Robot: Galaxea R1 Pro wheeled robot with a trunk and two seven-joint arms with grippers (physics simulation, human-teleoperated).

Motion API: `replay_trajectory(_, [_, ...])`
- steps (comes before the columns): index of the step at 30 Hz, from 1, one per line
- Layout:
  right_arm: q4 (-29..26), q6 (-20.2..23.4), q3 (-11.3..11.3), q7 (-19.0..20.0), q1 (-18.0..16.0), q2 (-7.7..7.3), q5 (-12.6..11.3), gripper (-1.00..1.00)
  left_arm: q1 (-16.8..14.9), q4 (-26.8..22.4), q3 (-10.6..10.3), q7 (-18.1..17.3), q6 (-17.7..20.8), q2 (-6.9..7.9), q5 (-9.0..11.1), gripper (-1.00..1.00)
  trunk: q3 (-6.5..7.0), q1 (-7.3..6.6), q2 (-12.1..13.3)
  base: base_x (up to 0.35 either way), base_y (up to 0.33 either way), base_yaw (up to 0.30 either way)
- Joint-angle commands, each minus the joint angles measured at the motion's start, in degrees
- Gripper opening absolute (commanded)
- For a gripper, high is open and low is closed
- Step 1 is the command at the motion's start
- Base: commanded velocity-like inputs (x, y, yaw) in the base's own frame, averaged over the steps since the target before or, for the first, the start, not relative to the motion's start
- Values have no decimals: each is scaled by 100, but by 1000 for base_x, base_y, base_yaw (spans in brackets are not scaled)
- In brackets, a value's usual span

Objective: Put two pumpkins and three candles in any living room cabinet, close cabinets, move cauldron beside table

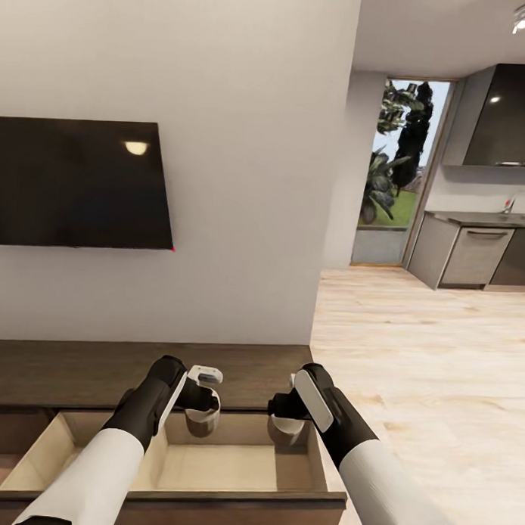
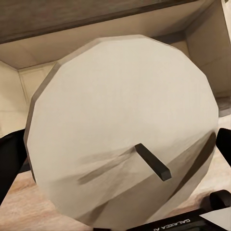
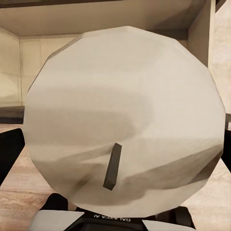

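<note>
Both arms hang over the open pull-out front of the dark-brown cabinet, above its pale beige interior. My left gripper is shut on a white candle. Its round top and dark wick loom close in the left wrist view, black fingers at either side. A second white candle sits in my right gripper, which is shut on it. The right wrist view faces that candle end-on. The pumpkins, cauldron and table are out of view.
A black wall-mounted TV hangs above the cabinet. Light wood plank floor stretches to the right toward a kitchen with grey units and a glass door. The drawer's front edge lies close to my trunk.
</note>
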Motion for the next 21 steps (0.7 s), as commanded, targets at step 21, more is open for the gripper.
replay_trajectory(21, [-21,8,22,-52,-5,7,-60,-100,-3,-12,-7,-44,17,-24,-61,-100,-384,461,-846,0,0,0])
